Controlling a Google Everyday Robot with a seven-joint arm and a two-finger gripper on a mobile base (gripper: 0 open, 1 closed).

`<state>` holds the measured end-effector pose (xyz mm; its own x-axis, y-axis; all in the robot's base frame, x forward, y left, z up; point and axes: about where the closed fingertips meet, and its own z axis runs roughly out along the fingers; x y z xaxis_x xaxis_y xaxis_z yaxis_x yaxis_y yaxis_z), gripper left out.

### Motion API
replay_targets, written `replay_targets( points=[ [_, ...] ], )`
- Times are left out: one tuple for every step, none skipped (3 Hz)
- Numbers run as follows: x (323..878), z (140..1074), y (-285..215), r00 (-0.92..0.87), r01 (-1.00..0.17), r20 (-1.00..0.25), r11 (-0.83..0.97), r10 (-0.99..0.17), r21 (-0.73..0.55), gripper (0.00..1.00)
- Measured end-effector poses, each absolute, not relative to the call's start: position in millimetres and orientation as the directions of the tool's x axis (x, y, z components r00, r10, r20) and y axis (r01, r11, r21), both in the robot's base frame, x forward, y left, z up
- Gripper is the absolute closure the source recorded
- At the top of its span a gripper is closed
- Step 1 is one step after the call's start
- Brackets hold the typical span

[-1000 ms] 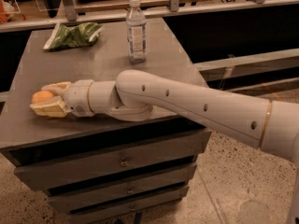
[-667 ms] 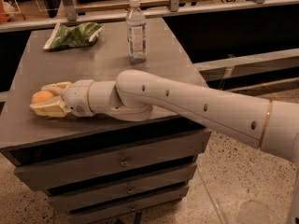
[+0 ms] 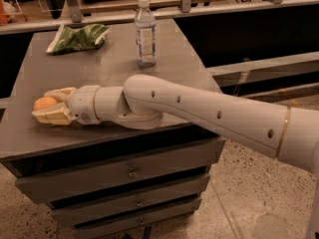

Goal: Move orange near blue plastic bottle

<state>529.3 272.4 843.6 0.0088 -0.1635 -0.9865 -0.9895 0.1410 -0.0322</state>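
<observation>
**A:** Where is the gripper [image 3: 43, 105]?

**B:** Low over the near left part of the tabletop [image 3: 189, 66], pointing left. The white arm [image 3: 199, 111] comes in from the right and lies across the near edge.

**A:** Does it hold anything?

**B:** Yes, the orange [image 3: 45, 102]. Its two pale fingers [image 3: 54, 116] are closed in on the fruit, one on the far side and one on the near side, and both seem to press against the skin. Much of the orange shows between and beyond them.

**A:** Is the orange off the surface?

**B:** Hard to tell from this angle. It sits very close to the tabletop, and it may be resting on it.

**A:** And the blue plastic bottle [image 3: 145, 34]?

**B:** It stands upright with its white cap on, toward the far side and right of the middle. It is well apart from the orange, which lies to its near left.

**A:** Anything else up there?

**B:** A green snack bag [image 3: 77, 37] lies flat at the far left, left of the bottle and not touching it.

**A:** What is below?

**B:** Grey drawers [image 3: 132, 173] stacked under the tabletop, standing on a speckled floor [image 3: 239, 193].
</observation>
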Motion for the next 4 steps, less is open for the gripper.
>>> replay_targets(
  points=[
    [523.4, 884.1, 272.6, 0.135, -0.980, -0.976, 0.122, -0.173, -0.158, 1.00],
    [510.2, 936.6, 267.8, 0.282, -0.944, -0.941, 0.123, -0.184, -0.307, 1.00],
    [503.2, 956.0, 254.1, 0.311, -0.925, -0.932, 0.164, -0.188, -0.342, 1.00],
    [496.9, 931.9, 233.0, 0.245, -0.924, -0.951, 0.253, -0.187, -0.288, 1.00]
  ],
)
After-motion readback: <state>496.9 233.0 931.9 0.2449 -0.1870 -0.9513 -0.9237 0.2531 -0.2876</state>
